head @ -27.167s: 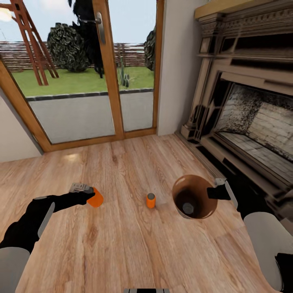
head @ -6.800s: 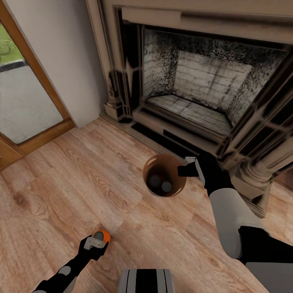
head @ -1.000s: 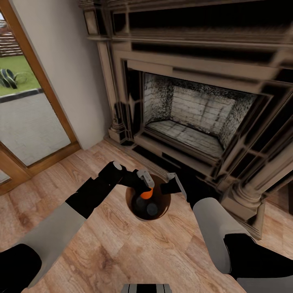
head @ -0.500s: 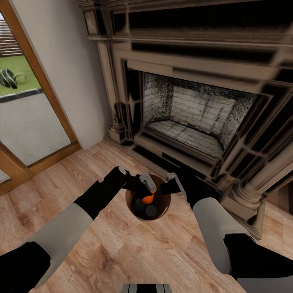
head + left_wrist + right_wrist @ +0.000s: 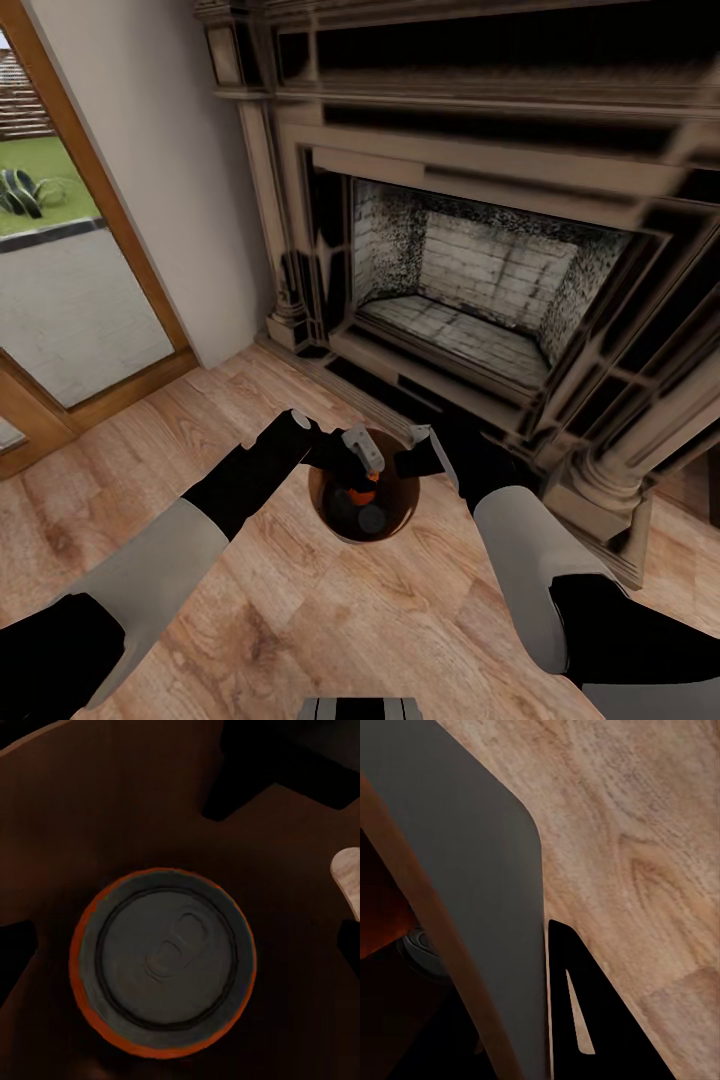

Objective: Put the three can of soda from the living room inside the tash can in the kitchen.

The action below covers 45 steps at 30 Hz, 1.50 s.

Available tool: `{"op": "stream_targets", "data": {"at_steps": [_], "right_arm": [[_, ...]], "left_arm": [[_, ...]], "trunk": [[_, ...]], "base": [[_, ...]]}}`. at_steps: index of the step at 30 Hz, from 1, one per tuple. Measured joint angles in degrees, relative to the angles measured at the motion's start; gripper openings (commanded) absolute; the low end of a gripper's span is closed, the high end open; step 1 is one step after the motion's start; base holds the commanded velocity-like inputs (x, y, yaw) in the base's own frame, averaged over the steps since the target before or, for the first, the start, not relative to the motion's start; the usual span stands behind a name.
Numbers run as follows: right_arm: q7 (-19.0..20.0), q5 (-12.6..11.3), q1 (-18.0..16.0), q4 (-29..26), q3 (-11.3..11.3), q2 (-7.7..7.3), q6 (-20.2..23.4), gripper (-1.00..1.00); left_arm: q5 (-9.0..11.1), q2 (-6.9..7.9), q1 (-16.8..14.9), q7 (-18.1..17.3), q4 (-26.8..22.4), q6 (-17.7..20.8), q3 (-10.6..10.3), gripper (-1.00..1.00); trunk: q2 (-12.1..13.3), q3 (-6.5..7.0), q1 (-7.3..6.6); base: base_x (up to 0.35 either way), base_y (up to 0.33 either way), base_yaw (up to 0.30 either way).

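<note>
The copper-brown tash can (image 5: 325, 505) hangs just above the plank floor in front of the fireplace, and my right gripper (image 5: 418, 450) is shut on its far rim. My left gripper (image 5: 362, 452) hovers over the mouth, open. An orange soda can (image 5: 368, 478) sits just below its fingers inside the pail, touching neither. The left wrist view looks straight down on that can's grey top (image 5: 165, 964) against the dark pail wall (image 5: 112, 810). Another can's grey top (image 5: 373, 517) lies deeper in the pail. The right wrist view shows black fingers on either side of the brown rim (image 5: 442, 945) and the pail's grey outer wall.
The dark ornate fireplace (image 5: 480, 290) and its raised hearth stand right behind the pail. A wood-framed glass door (image 5: 60, 290) is at the left, with a pale wall between them. Open plank floor (image 5: 300, 600) stretches toward me.
My left gripper stayed still over the pail's mouth, above the orange can. The can has sunk into the pail. The right gripper and the pail have stayed still.
</note>
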Motion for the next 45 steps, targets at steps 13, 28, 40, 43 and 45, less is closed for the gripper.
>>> {"op": "stream_targets", "data": {"at_steps": [13,28,40,43,45], "right_arm": [[-0.01,-0.1,0.0,0.0,0.0,0.0,0.01,-1.0],[-0.01,-0.04,0.16,-0.07,-0.26,-0.16,-0.01,-1.0],[0.45,-0.89,0.25,0.11,-1.77,-4.71,0.06,-1.0],[0.88,-0.33,0.25,3.32,-5.79,-6.71,0.01,-1.0],[0.87,1.02,0.21,5.11,-7.37,-7.6,-0.17,-1.0]], "left_arm": [[0.98,3.15,2.34,-8.7,-16.23,0.66,2.54,1.0],[0.16,11.66,7.5,-31.92,-24.63,-3.13,64.63,1.0],[-0.05,11.33,20.21,3.7,19.36,-43.16,72.06,1.0],[-0.05,11.11,20.48,6.08,28.45,-51.05,71.99,1.0],[-0.02,11.06,20.52,6.34,29.9,-52.52,71.99,1.0]], "trunk": [[0.0,0.0,0.0],[0.0,0.0,0.0],[0.0,-0.01,0.0],[0.0,-0.01,0.0],[0.0,-0.01,0.0]], "base": [[0.0,0.0,0.0],[0.0,0.0,0.0],[0.0,0.0,0.0],[0.0,0.0,0.0],[0.0,0.0,0.0]]}}
